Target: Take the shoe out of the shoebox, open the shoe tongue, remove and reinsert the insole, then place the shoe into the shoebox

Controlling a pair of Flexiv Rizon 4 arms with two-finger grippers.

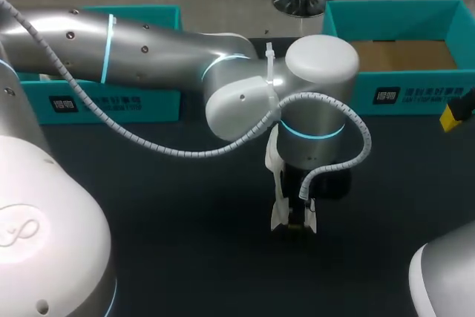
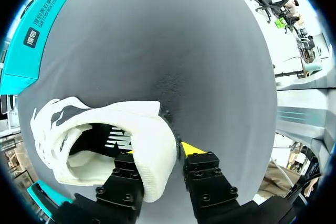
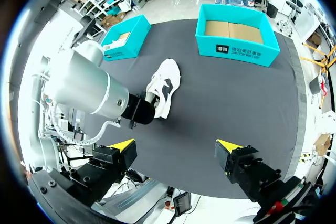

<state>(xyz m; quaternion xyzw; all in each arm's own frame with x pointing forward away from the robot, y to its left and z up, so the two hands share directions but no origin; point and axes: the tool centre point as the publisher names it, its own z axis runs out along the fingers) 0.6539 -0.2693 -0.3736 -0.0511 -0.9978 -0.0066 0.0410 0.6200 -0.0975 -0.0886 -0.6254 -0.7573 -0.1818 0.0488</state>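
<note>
Left arm (image 1: 148,46) covers nearly all the shoe (image 3: 165,85) in the head view; only a white sliver shows under the wrist. The shoe lies on the black table (image 3: 236,108), toe toward the shoebox (image 3: 234,51) and teal box (image 3: 123,43). Left gripper (image 2: 160,150) pinches the heel wall. Right gripper (image 3: 176,148) hangs wide open, empty.

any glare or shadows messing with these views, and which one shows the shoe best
Left wrist view: even light on the table, with a small darker patch just ahead of the shoe heel, which the left claw grips. Head view: bright highlights on the left arm, which covers nearly all the shoe. Right wrist view: no glare on the matte table, most of the shoe in plain sight, so it is the best.
</note>
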